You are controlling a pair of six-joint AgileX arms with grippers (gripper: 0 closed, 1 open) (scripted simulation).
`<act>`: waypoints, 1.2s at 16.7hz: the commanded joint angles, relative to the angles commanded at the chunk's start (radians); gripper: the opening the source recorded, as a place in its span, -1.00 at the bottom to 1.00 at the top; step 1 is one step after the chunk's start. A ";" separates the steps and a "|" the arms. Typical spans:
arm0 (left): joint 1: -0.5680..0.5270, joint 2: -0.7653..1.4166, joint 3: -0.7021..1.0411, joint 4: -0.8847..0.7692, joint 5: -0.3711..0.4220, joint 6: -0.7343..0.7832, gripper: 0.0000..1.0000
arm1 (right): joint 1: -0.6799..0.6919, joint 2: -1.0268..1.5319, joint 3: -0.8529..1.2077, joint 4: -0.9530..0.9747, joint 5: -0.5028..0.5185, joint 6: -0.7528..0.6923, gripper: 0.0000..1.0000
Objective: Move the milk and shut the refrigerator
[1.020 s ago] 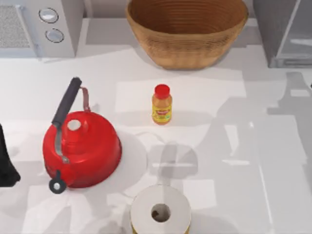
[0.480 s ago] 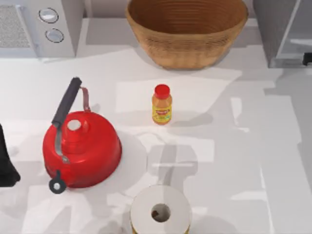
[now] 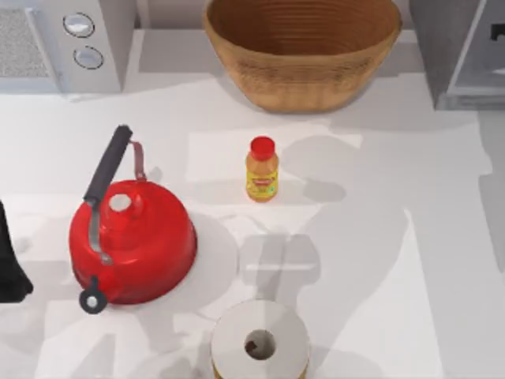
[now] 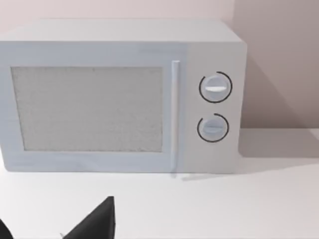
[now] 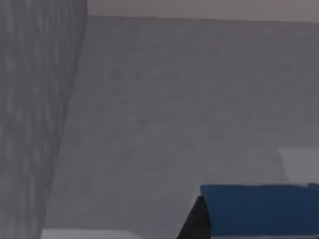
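Microwave (image 3: 59, 43) and left arm share the left of the desk (image 3: 442, 237). The left gripper (image 4: 50, 231) is parked at that edge with its fingers spread and nothing between them, and it faces the microwave's door. Toward the middle stand a red kettle (image 3: 130, 241), a wicker basket (image 3: 304, 51) at the back, an orange juice bottle (image 3: 262, 169) and a paper roll (image 3: 259, 341) at the front edge. None of them lies in the way of the work.

At the far right back corner is the refrigerator (image 3: 442, 47), and the right gripper (image 3: 497, 31) shows as a dark tip over its opening. The right arm is clearly the nearer one. In the right wrist view the milk (image 5: 259, 209) sits right at the gripper, its blue top against one dark finger (image 5: 198, 224), with the refrigerator's grey inside wall straight ahead and a speckled panel to one side. I judge the gripper to be pinching the milk, though the second finger is cut off. So the move turns on the milk going straight ahead into the refrigerator.

The carton's lower part, any shelf beneath it and the door's angle are hard to make out.
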 joint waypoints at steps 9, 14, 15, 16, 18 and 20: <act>0.000 0.000 0.000 0.000 0.000 0.000 1.00 | -0.074 0.244 0.590 -0.683 -0.049 -0.040 -1.00; 0.000 0.000 0.000 0.000 0.000 0.000 1.00 | -0.082 0.263 0.643 -0.743 -0.055 -0.044 -1.00; 0.000 0.000 0.000 0.000 0.000 0.000 1.00 | -0.082 0.263 0.643 -0.743 -0.055 -0.044 -1.00; 0.000 0.000 0.000 0.000 0.000 0.000 1.00 | -0.067 0.265 0.571 -0.690 -0.055 -0.041 -1.00; 0.000 0.000 0.000 0.000 0.000 0.000 1.00 | -0.070 0.266 0.586 -0.702 -0.055 -0.042 -1.00; 0.000 0.000 0.000 0.000 0.000 0.000 1.00 | -0.075 0.266 0.615 -0.720 -0.055 -0.043 -1.00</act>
